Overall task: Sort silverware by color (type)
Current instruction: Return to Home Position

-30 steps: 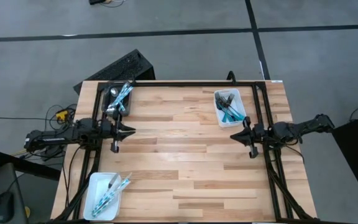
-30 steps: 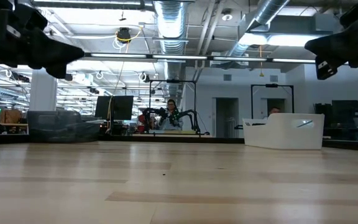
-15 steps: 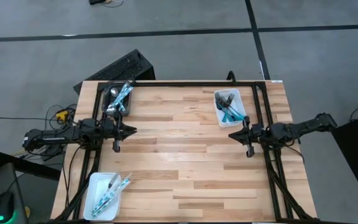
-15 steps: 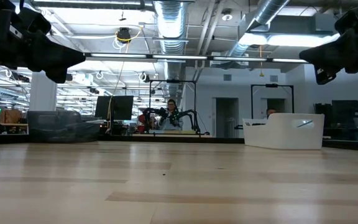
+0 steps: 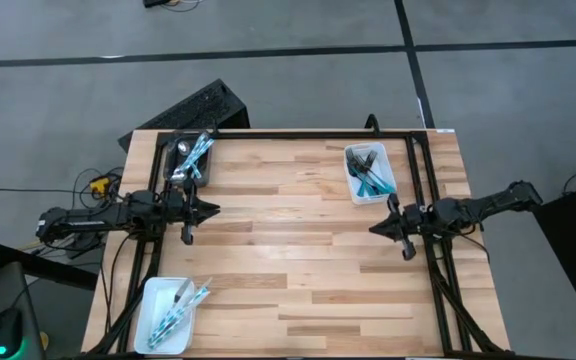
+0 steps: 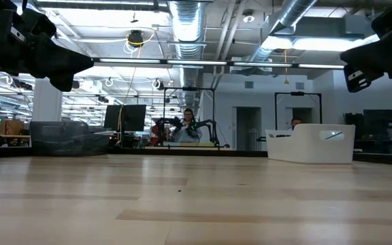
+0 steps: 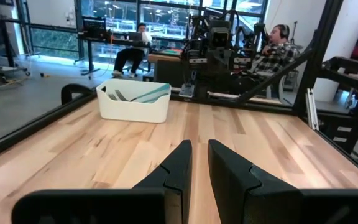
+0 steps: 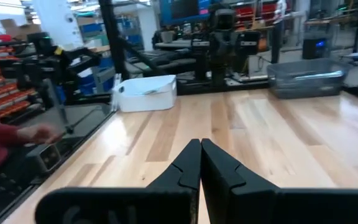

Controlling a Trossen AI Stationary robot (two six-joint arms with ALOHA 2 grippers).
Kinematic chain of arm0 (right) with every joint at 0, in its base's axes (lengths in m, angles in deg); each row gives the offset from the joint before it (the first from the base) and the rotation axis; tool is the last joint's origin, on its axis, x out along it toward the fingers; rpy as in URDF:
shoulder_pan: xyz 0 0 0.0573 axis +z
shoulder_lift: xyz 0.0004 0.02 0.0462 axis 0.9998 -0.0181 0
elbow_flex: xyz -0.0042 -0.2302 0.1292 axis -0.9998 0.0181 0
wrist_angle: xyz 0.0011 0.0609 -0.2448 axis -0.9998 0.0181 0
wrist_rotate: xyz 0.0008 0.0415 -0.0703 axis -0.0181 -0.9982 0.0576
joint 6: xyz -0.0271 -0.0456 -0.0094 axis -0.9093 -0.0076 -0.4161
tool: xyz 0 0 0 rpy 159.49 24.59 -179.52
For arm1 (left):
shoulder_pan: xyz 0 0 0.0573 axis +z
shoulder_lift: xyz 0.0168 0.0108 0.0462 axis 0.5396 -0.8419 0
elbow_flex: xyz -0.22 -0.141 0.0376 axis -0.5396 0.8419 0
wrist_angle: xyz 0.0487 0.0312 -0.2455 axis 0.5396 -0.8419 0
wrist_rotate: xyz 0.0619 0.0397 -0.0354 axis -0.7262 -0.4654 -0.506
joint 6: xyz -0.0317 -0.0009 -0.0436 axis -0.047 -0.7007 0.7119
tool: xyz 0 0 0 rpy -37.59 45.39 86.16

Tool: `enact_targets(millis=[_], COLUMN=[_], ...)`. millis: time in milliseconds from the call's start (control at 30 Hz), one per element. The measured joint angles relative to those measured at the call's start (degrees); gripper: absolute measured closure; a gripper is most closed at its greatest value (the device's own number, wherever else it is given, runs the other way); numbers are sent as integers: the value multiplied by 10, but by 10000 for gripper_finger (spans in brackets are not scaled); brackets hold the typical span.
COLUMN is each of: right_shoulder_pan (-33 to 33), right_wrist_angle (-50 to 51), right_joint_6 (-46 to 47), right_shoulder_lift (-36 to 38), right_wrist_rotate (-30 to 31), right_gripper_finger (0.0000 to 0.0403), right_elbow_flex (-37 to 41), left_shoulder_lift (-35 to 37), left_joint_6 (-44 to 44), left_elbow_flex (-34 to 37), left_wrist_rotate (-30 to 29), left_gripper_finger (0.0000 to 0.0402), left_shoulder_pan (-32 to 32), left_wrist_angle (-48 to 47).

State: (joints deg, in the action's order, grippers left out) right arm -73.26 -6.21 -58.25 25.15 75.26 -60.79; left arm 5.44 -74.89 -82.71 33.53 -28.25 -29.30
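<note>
The silverware, with teal-blue handles, lies in three containers. Some is in a dark bin (image 5: pixel 190 160) at the far left, some in a white tray (image 5: pixel 370 172) at the far right, and some in a white tray (image 5: pixel 171 312) at the near left. My left gripper (image 5: pixel 211 210) hovers level over the table's left side, pointing right. Its fingers (image 7: pixel 179 163) stand a narrow gap apart with nothing between them. My right gripper (image 5: pixel 373 228) hovers level over the right side, pointing left. It is shut and holds nothing (image 8: pixel 201 144).
Bare wooden tabletop (image 5: pixel 298 250) spans the room between the two grippers. A black frame (image 5: pixel 298 133) runs along the table's edges. A person's hand and red sleeve (image 8: pixel 17 134) show beyond the table's near-left side. Other people sit at desks beyond the table's right side (image 7: pixel 278 53).
My right gripper has swung a little, so its tip now sits slightly closer to the table's near edge. It stays shut. No piece of silverware has moved.
</note>
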Motion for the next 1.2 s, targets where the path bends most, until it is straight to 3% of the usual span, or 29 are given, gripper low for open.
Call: enact_targets(millis=[133, 267, 1200], right_shoulder_pan=[-5, -9, -8], right_wrist_angle=[-3, -39, -31], right_joint_6=[-12, -15, -16], right_shoulder_lift=[0, 0, 1], right_wrist_rotate=[37, 38, 38], right_gripper_finger=[369, 369, 369], right_elbow_flex=[0, -1, -8], left_shoulder_lift=[0, 0, 0], left_joint_6=[0, 1, 1], left_elbow_flex=[0, 0, 0], left_wrist_rotate=[0, 0, 0], left_gripper_finger=[361, 361, 361], left_shoulder_pan=[0, 0, 0], left_wrist_angle=[0, 0, 0])
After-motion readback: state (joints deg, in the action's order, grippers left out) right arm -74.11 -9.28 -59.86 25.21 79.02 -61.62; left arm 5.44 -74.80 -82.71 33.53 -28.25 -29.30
